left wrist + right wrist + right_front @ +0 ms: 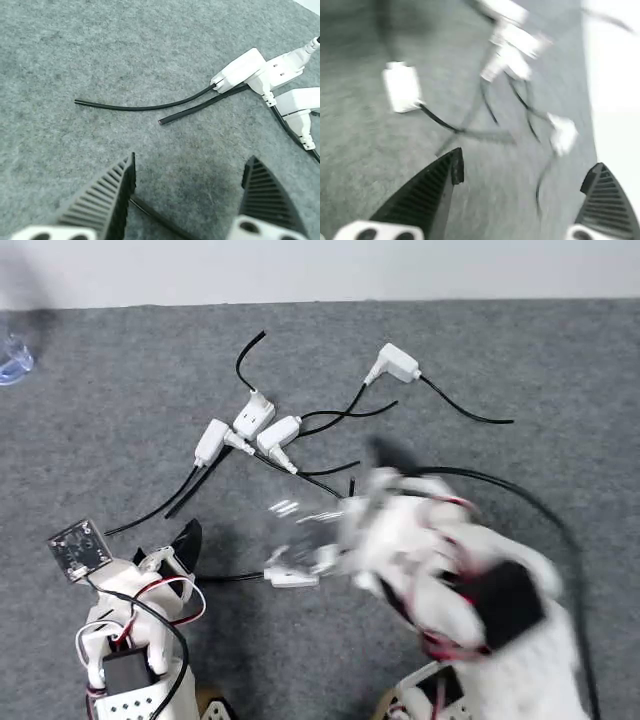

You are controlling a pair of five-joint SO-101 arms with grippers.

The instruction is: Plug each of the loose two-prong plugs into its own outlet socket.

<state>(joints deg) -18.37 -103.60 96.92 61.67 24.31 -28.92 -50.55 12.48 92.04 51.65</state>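
Several white plugs and sockets with short black cords lie on the grey carpet. Three form a cluster: one (211,442), one (254,415) and one (280,435). Another plug (397,365) lies farther back on the right, and one plug (292,578) lies near the front centre. My left gripper (165,550) is at the front left, open and empty (187,200), with the cluster (240,70) ahead of it. My right gripper (300,535) hovers high above the carpet, open (517,200), holding nothing. A white piece (402,87) and the cluster (515,50) lie beyond it.
Loose black cords (330,420) cross the carpet around the cluster, and a cord end (120,106) lies in front of my left gripper. A clear plastic object (14,358) sits at the far left edge. A pale wall borders the carpet at the back.
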